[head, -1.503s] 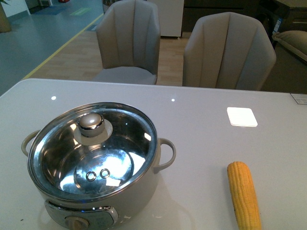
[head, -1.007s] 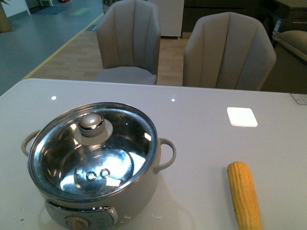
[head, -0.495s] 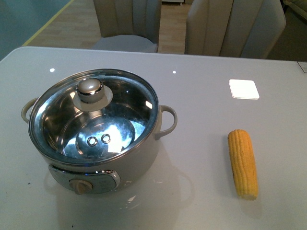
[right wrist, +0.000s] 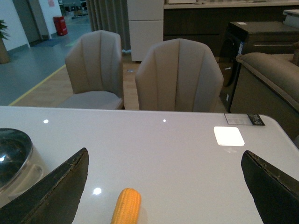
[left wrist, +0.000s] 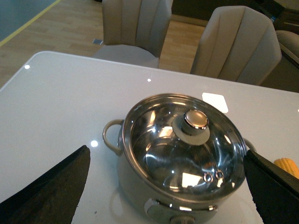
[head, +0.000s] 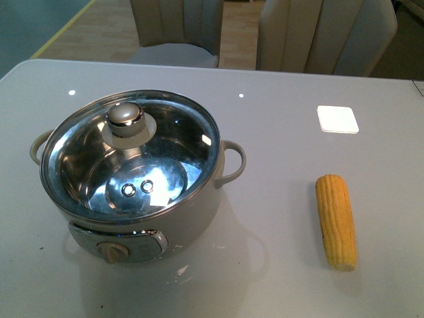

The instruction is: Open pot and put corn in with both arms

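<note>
The cream-white pot (head: pixel 192 218) stands on the left of the table with its glass lid (head: pixel 165 142) on and a chrome knob (head: pixel 125 116) on top. The yellow corn (head: pixel 336 220) lies on the table to the right of the pot, apart from it. Neither arm shows in the front view. In the left wrist view the pot (left wrist: pixel 135 177) and its knob (left wrist: pixel 195 119) lie between the wide-open fingers of my left gripper (left wrist: pixel 168 186). In the right wrist view my right gripper (right wrist: pixel 166 189) stands open above the table, with the corn (right wrist: pixel 126 206) between its fingers and below them.
A white square patch (head: pixel 337 119) lies on the table beyond the corn. Two beige chairs (head: pixel 176 26) stand behind the table's far edge. The pot's beige dial (head: pixel 112 252) faces the near edge. A dark cabinet and sofa (right wrist: pixel 271 79) lie past the table on the right.
The front view has tilted downward: pot and corn sit higher in the picture and the chairs are mostly cut off. Pot, lid and corn have not moved on the table.
</note>
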{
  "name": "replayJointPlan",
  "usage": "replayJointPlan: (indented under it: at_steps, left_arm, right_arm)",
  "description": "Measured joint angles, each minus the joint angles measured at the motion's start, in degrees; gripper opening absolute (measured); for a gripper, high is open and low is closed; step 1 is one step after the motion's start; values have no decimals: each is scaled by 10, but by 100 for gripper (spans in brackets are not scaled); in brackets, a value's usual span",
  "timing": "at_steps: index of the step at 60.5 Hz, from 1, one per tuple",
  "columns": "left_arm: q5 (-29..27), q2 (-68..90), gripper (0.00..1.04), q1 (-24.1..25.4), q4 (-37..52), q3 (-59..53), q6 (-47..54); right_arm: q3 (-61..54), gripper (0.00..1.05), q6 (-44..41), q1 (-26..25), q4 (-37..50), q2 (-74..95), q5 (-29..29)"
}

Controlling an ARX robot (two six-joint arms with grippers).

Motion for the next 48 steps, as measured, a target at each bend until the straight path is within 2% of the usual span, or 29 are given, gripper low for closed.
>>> replayJointPlan:
  at_steps: [13, 20, 32, 48]
  left_arm:
    - [8, 322, 98, -29, 312, 39, 24]
    - [-4, 480, 98, -37, 435, 76, 31]
    - [-13, 667, 98, -56, 525, 137, 44]
    - [-26, 833, 98, -82, 563, 229, 56]
  right_arm:
    - [0, 96, 0, 0, 0, 0, 0]
    - [0, 96, 0, 0, 0, 0, 0]
    - [0, 96, 0, 0, 0, 0, 0]
    - [0, 96, 0, 0, 0, 0, 0]
